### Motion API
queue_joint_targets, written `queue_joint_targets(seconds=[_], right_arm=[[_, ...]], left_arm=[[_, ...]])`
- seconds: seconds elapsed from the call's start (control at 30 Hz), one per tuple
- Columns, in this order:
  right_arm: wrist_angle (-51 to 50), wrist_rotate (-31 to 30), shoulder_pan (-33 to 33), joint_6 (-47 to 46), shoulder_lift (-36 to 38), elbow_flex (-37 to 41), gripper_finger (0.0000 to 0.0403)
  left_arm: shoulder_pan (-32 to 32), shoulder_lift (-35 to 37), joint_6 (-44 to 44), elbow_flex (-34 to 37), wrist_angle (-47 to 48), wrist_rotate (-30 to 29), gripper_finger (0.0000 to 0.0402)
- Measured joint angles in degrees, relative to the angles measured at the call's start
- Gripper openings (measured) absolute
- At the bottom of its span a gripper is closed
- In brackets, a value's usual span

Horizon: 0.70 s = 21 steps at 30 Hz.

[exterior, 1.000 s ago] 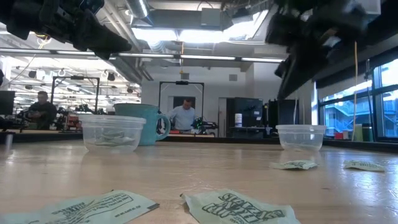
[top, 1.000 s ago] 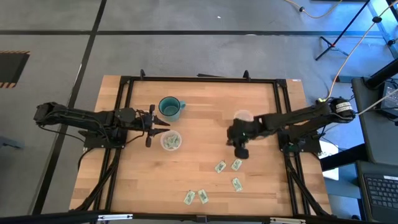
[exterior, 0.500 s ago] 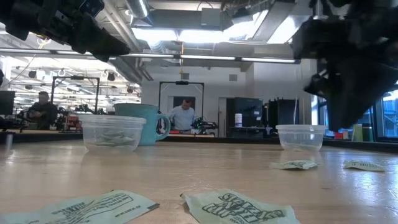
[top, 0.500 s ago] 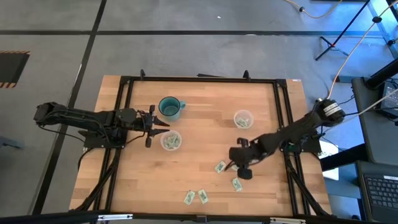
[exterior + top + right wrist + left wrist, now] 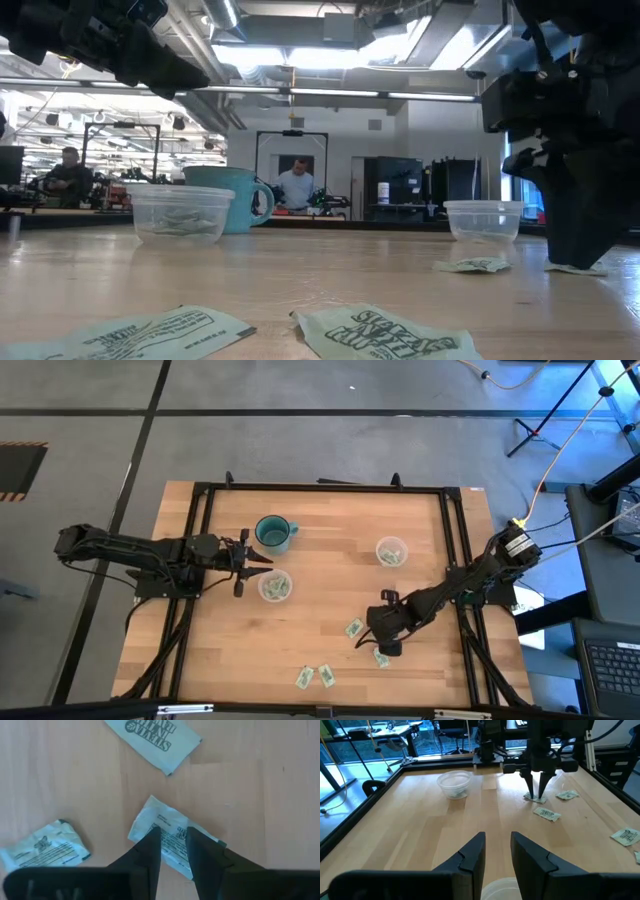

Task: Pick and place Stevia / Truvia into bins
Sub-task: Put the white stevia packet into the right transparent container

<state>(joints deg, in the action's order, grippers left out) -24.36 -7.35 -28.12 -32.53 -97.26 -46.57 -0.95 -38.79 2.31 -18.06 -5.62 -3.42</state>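
Several white-and-green sachets lie flat near the table's near edge. My right gripper (image 5: 173,834) points straight down, open by a narrow gap, its tips over the middle of one sachet (image 5: 169,827), also seen as sachet (image 5: 535,798) and sachet (image 5: 577,268). Two more sachets flank it: sachet (image 5: 354,628) and sachet (image 5: 381,657). A further pair lies at sachet (image 5: 305,678) and sachet (image 5: 326,677). One clear cup (image 5: 274,586) and a second clear cup (image 5: 391,551) each hold sachets. My left gripper (image 5: 497,851) hovers open and empty above the first cup's rim (image 5: 500,887). My right gripper has come from above onto the sachet's middle (image 5: 172,840), one fingertip (image 5: 154,836) on each side of its centre. The sachet lies flat on the table. Whether the tips touch the paper, I cannot tell.
A teal mug (image 5: 273,533) stands just beyond the left cup. A black frame (image 5: 200,540) runs along the table's left, right and far edges. Bare wood lies between the two cups. People show in the room behind the table in the low view.
My right gripper has travelled from above the far right cup toward the table's near edge and has come down until its tips reach a sachet. The left arm, the cups and the other sachets have kept still.
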Motion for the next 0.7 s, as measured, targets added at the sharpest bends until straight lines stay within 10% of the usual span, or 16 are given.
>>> queue_joint_targets(seconds=[0.7], right_arm=[[-16.29, -4.37, 1.05, 5.16, 3.81, -9.22, 0.0003]], left_arm=[[-0.02, 0.00, 0.00, 0.00, 0.01, 0.00, 0.0086]])
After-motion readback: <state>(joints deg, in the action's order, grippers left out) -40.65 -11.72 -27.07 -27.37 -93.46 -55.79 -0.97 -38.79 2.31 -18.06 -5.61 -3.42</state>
